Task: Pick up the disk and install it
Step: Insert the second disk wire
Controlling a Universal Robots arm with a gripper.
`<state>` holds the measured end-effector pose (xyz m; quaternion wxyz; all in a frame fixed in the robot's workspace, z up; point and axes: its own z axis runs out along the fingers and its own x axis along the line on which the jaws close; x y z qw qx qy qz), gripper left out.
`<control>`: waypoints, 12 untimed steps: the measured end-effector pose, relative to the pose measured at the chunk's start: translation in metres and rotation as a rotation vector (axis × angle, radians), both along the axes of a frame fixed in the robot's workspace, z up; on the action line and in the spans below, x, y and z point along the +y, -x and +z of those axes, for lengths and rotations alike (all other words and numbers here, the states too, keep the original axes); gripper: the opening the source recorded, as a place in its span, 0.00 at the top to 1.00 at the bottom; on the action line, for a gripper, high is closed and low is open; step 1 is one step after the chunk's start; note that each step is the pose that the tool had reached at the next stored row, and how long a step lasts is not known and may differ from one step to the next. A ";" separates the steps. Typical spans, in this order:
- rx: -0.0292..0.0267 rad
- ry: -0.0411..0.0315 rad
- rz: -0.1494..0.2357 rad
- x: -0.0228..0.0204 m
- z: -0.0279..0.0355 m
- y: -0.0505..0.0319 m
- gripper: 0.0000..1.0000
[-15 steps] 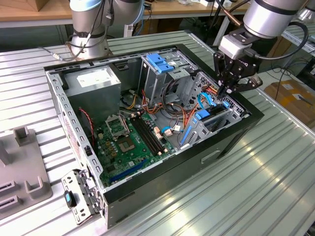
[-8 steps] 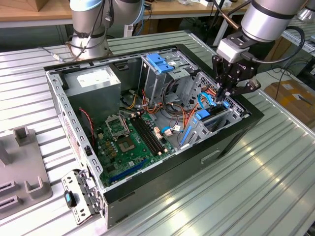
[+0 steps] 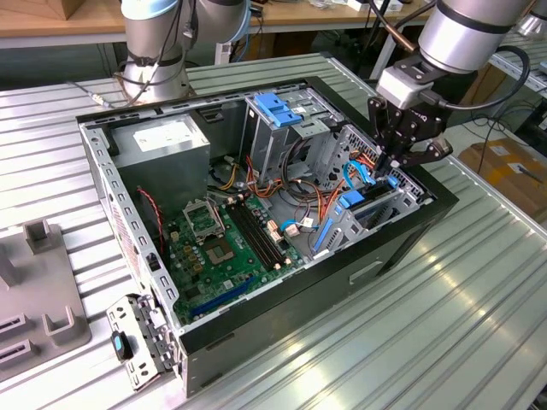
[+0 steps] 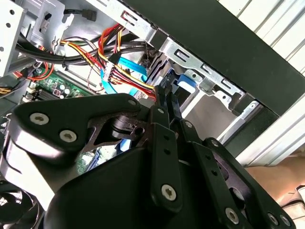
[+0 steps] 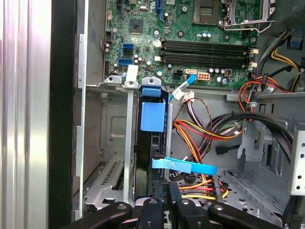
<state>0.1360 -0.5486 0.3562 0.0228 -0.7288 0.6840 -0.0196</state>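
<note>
Inside the case (image 3: 402, 248), the disk (image 5: 143, 162) sits mostly hidden, edge-on

- Computer case (image 3: 389, 256): matt black painted metal.
- Drive bay (image 5: 107, 143): bare grey sheet metal.
- Gripper (image 3: 397, 158): matt black.
- Table (image 3: 479, 325): ribbed, shiny aluminium.
- Motherboard (image 3: 226, 248): green.

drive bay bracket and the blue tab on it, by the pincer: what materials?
Drive bay bracket: looks like bare stamped sheet steel, dull silver, with punched slots and folded edges. Blue tab: likely moulded plastic, uniform matte blue, rounded corners. The pincer sits just at the bay's edge.
</note>
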 end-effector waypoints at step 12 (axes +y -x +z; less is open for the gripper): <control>0.0000 0.0000 0.000 -0.0019 -0.0001 0.0000 0.84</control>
